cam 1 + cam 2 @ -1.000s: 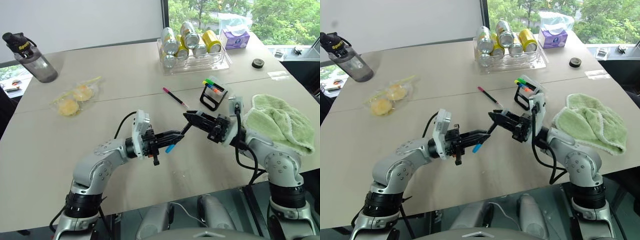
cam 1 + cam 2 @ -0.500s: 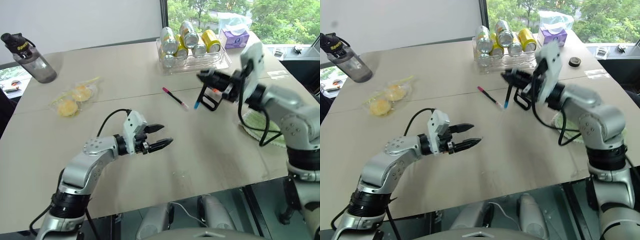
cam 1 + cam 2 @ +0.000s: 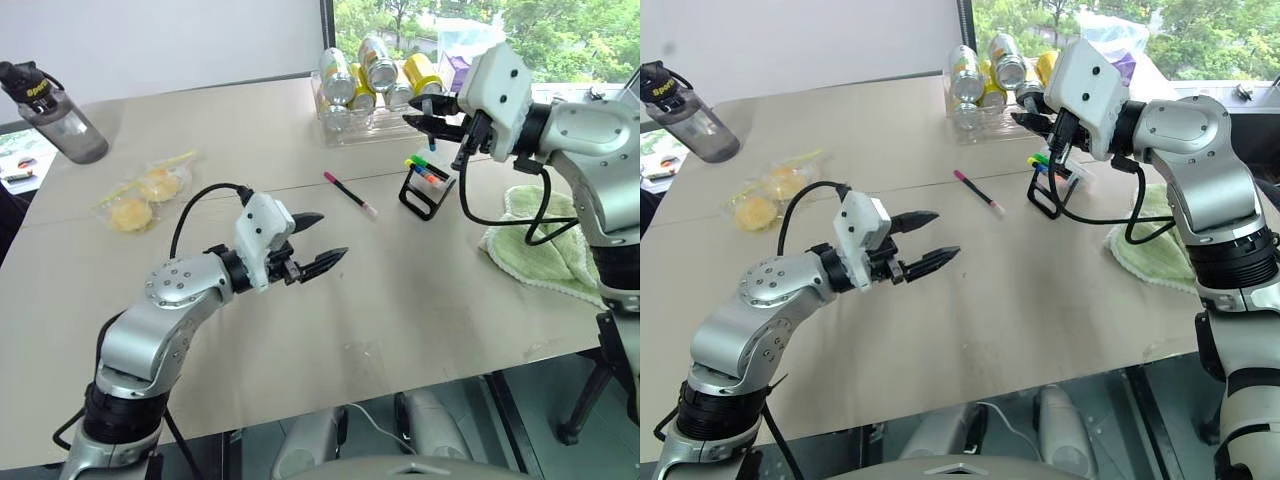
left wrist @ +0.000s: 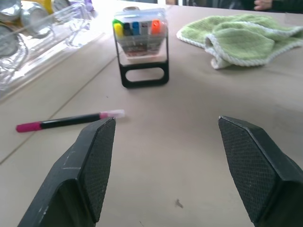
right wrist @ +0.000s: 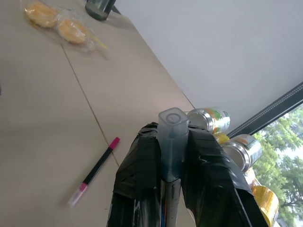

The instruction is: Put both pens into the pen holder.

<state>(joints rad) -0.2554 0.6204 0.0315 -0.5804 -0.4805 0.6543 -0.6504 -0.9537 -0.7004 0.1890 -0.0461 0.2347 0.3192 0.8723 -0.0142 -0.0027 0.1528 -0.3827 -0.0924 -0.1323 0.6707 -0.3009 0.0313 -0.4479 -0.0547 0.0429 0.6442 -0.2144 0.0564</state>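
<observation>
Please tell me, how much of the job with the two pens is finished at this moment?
Neither pen is in the pen holder yet. The right hand is shut on the blue-ended pen, hanging it just above the holder. The pink-ended pen lies on the table, and the left hand is open and empty. Left: drop in the blue one, then fetch the pink one.

Surface [image 3: 420, 300]: matt beige laminate, smooth, with thin seams. Towel [image 4: 246, 40]: green terry cloth, nubbly, with a pale stitched hem. Cans [image 3: 385, 75]: shiny metal, in a clear glossy plastic tray [image 3: 440, 125]. Pen holder [image 4: 142, 47]: matt black frame, clear plastic compartment. Pink-ended pen [image 4: 68, 121]: smooth plastic, black barrel, translucent cap. Left gripper [image 4: 168, 165]: matt black fingers [image 4: 97, 165], fine cross-hatched pads. Right gripper [image 5: 173, 156]: black fingers clamped on a frosted, translucent pen end [image 5: 171, 142]. Bottle [image 3: 60, 115]: smoky translucent plastic.
</observation>
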